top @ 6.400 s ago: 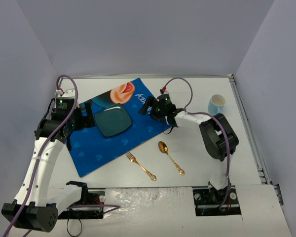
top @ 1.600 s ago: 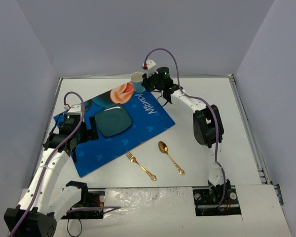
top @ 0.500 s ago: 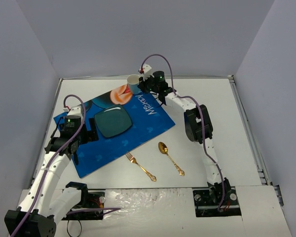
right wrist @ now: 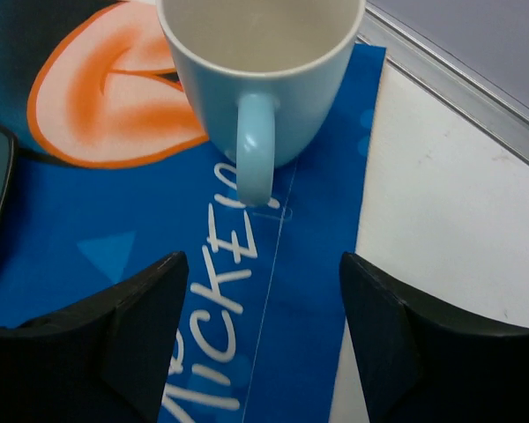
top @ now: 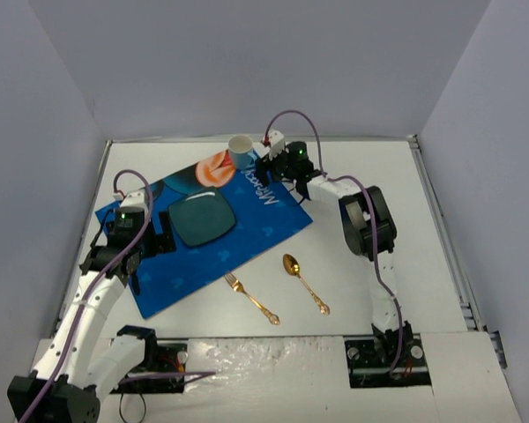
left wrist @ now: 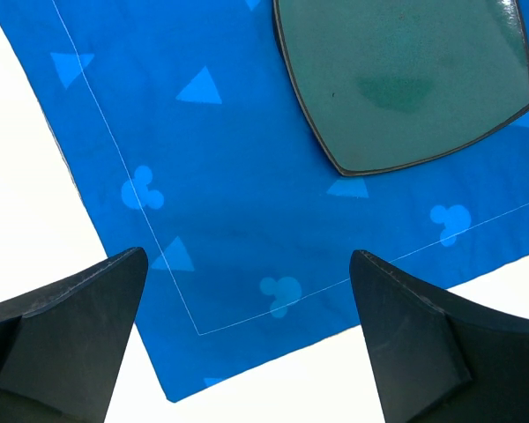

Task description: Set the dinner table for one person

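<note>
Right gripper (right wrist: 260, 344) has its jaws wide with nothing between them; it hangs low over the far corner of the blue placemat (right wrist: 309, 291); light blue mug (right wrist: 260, 79) stands upright just ahead of its fingertips, on the mat's corner, handle turned back toward the gripper; mug and fingers are apart, no contact. White dinner table (right wrist: 441, 220) shows bare to the right of this gripper, metal edge strip beyond it; the orange print and "MICKEY" lettering sit under and to the left of the fingers.

Left gripper (left wrist: 247, 352) is also spread wide and holds nothing; it hovers over the left end of the placemat, near a mat corner; dark green square plate (left wrist: 401, 79) lies flat on the mat ahead of it and off to the right, well clear of both fingers; bare white tabletop shows to the gripper's left and behind its right finger.

From the top view, gold fork (top: 251, 297) and gold spoon (top: 304, 282) lie on bare table, off the mat, on the arm-base side; both are well behind the right gripper and well off to the right of the left one; fork tines are just beside the mat's near edge; spoon is just right of the fork, not touching it; neither gripper is near them.
</note>
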Motion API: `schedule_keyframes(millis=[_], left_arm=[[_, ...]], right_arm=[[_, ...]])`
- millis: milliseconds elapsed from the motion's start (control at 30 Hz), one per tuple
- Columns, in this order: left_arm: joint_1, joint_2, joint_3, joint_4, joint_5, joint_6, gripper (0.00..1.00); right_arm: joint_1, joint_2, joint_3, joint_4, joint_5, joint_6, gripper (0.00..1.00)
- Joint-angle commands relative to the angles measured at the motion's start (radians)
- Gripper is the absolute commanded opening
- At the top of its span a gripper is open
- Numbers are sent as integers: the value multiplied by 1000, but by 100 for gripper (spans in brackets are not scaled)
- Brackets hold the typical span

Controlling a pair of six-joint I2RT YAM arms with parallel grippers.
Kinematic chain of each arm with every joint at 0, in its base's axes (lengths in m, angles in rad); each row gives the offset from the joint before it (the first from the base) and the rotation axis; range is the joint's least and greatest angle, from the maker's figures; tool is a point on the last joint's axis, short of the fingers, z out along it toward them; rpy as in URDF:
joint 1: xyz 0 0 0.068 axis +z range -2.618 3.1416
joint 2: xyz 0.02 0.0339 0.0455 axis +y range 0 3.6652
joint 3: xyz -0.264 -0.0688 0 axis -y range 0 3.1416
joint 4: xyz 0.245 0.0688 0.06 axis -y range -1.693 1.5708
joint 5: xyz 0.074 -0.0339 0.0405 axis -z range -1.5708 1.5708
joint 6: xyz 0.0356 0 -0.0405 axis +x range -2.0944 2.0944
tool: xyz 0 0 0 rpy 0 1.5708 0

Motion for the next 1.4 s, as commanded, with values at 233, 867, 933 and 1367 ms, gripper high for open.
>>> schedule_keyframes(millis=[233,867,933,1367], left_arm=[[0,-14,49,17,-20,7,97],[-19,13,25,39,-23,-4,97],[-23,17,24,47,-23,-4,97],[-43,22,22,58,-28,2,97]], right_arm=[[0,-485,-242,-344,183,45,75],[234,-998,-933,-667,399,523,70],[274,-986,-939,-690,416,552,68],[415,-875,-986,-720,530,697,62]])
